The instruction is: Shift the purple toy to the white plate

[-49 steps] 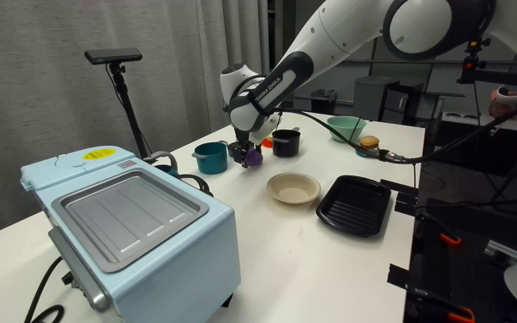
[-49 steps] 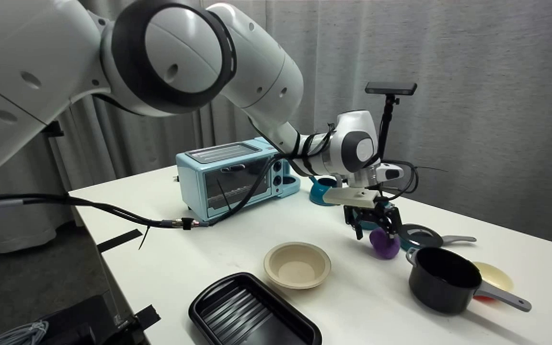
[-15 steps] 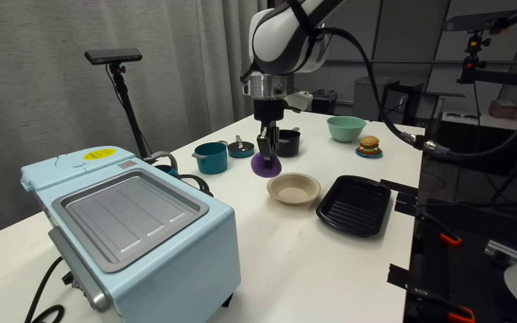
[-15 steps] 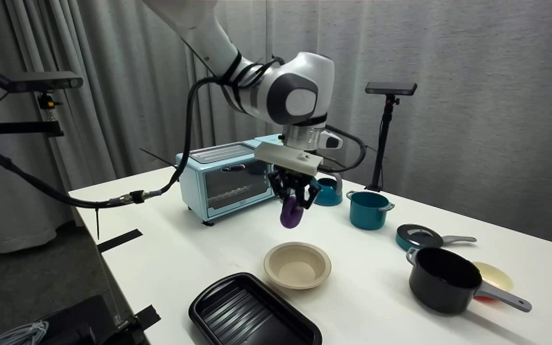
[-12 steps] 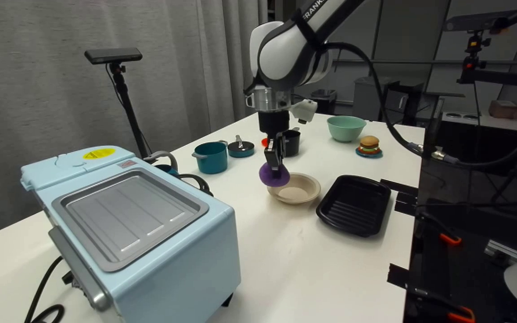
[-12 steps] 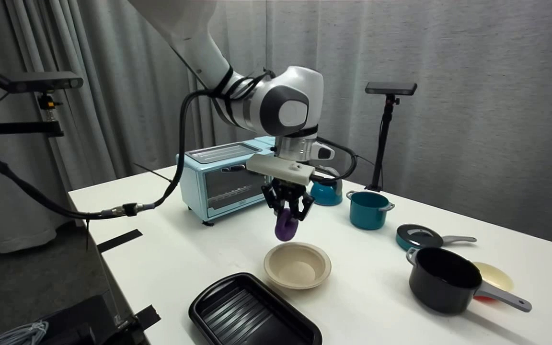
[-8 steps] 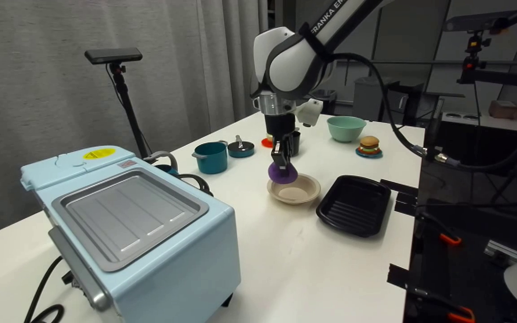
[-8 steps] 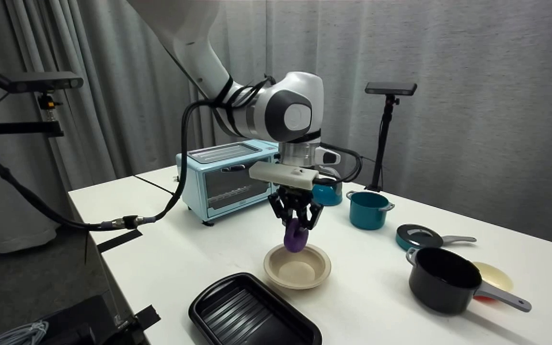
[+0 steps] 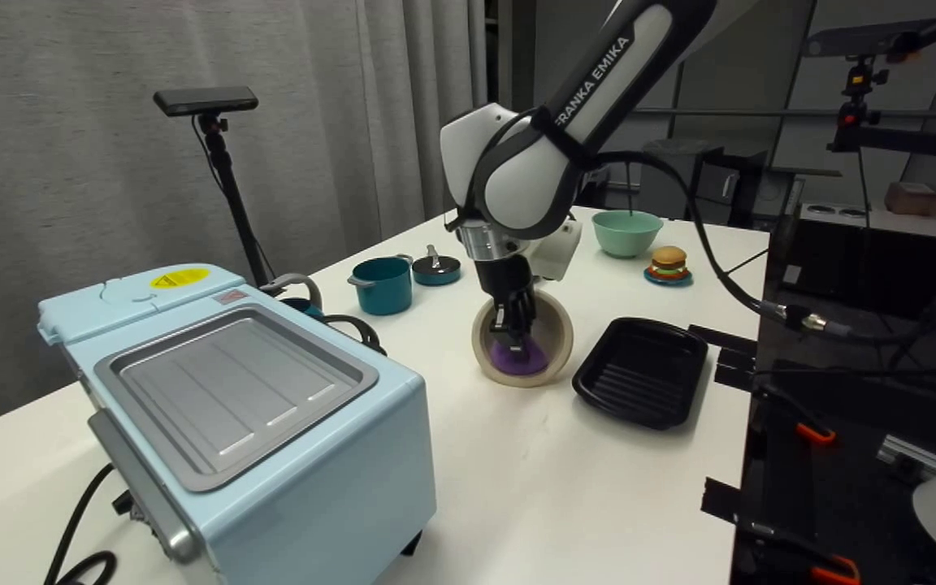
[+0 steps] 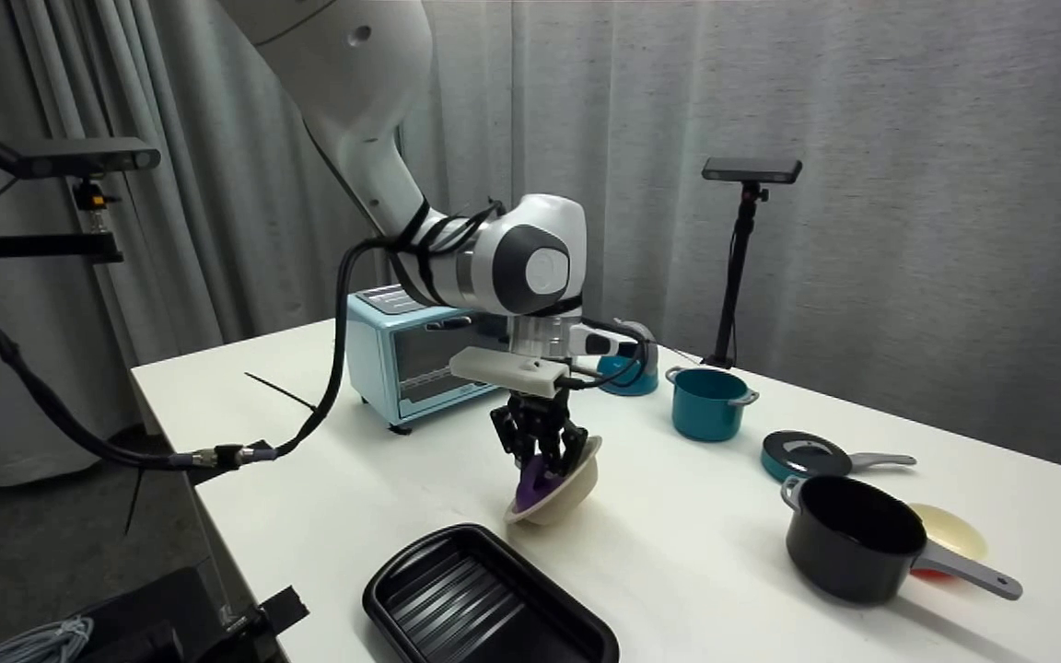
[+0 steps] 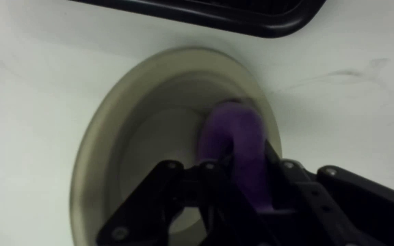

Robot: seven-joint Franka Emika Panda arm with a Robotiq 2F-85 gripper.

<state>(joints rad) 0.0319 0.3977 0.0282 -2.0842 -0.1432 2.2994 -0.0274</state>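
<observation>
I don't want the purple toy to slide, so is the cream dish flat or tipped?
Tipped: in an exterior view, the dish leans, one rim edge high, the opposite low.

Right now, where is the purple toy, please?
In an exterior view, the purple toy is in the gripper, inside the tilted plate, left of the black tray.

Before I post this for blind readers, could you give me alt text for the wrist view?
Black jaws grip the purple toy inside the round cream-white plate, right of its center. Part of the black tray shows at the top.
</observation>
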